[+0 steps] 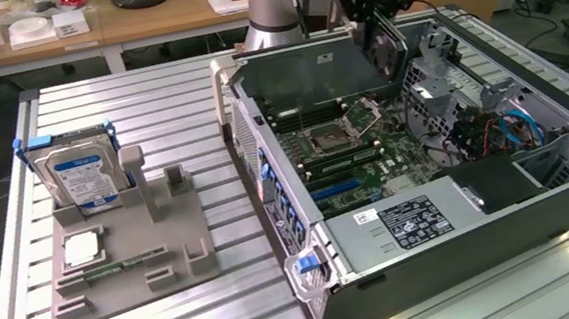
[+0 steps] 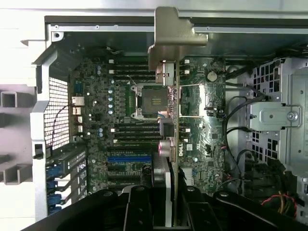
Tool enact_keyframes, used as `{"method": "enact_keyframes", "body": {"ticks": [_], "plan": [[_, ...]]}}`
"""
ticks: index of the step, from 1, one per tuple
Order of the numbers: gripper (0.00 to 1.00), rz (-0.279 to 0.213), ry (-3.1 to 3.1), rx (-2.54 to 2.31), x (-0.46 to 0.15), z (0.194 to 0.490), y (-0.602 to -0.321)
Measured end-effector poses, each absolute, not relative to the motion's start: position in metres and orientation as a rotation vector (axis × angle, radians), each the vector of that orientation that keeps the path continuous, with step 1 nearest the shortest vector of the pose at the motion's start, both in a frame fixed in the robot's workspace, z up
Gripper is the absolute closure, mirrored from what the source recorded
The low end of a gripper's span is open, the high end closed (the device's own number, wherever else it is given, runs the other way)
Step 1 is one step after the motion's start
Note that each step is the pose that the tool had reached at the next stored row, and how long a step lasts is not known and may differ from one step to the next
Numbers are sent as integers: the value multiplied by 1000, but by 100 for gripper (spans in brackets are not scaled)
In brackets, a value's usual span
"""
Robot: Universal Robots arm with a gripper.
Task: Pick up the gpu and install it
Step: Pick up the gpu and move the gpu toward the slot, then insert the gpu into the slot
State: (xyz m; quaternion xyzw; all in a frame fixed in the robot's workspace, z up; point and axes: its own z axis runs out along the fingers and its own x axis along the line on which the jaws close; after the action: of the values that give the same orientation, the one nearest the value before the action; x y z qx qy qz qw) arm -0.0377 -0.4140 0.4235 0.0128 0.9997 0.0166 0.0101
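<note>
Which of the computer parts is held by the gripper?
The gpu, gripped by the gripper above the open computer case. The hard drive stands in the grey holder outside it.

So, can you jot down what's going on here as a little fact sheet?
Held: gpu, thin dark circuit card with grey metal bracket, on edge
Gripper: black gripper, shut on it
Where: over the green motherboard in the open grey computer case
Aside: silver hard drive, blue-white label, standing in a grey holder
</note>
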Motion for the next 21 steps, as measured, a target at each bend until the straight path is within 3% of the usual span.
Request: {"method": "enact_keyframes", "body": {"ticks": [21], "plan": [[72, 55, 3121, -8, -21, 424, -414]]}}
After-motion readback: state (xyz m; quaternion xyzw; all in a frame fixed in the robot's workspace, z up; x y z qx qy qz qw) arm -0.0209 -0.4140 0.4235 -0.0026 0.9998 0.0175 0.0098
